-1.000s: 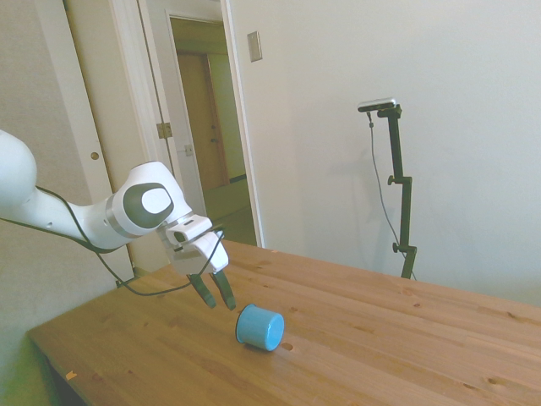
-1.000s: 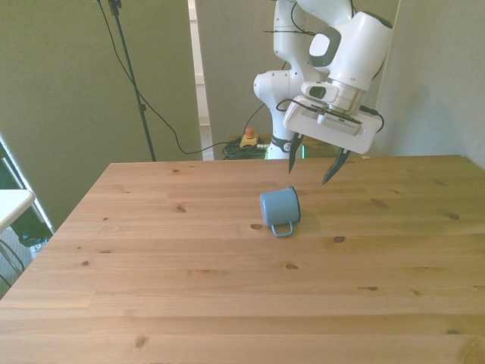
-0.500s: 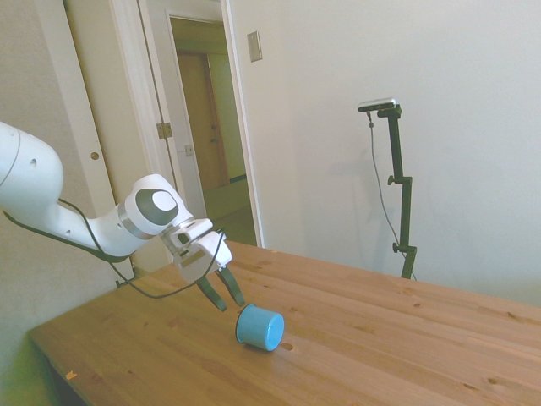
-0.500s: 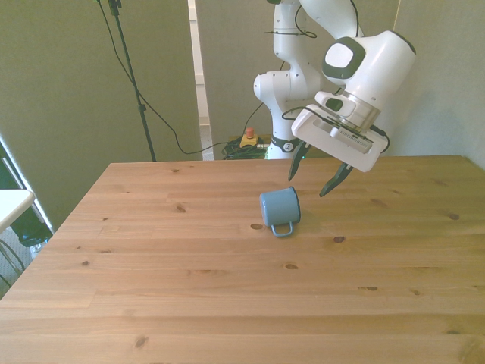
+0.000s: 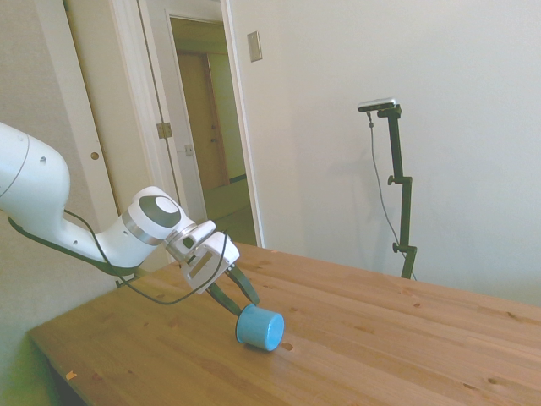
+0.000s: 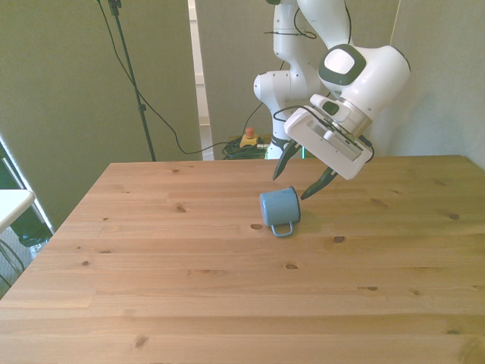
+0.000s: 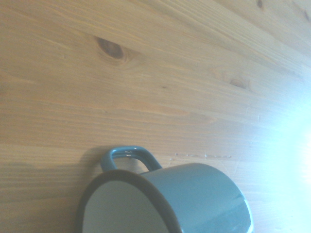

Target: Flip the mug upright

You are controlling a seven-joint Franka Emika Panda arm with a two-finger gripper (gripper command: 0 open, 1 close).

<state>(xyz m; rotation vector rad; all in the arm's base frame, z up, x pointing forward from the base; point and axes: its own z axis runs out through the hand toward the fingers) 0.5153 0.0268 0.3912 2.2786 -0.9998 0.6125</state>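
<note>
The light-blue mug (image 6: 280, 207) lies on its side near the middle of the wooden table (image 6: 189, 288), its loop handle (image 6: 283, 228) resting toward the table's near edge. From the side, the mug (image 5: 259, 328) shows its flat round base. My gripper (image 6: 291, 186) is open and tilted, its dark fingertips just above and behind the mug on the robot's side, apart from it. In the side view the gripper (image 5: 241, 303) hangs slanted right over the mug's upper edge. Up close, the wrist view shows the mug (image 7: 199, 201) with its dark rim, pale inside and handle (image 7: 127, 154).
A doorway (image 5: 207, 127) and white wall stand behind the table in the side view. Black cables and a stand (image 6: 140, 98) rise behind the table at the front view's left. Bare wood surrounds the mug on every side.
The gripper has come down and tilted over toward the mug, its fingertips closer to the mug's top. The mug has stayed where it was.
</note>
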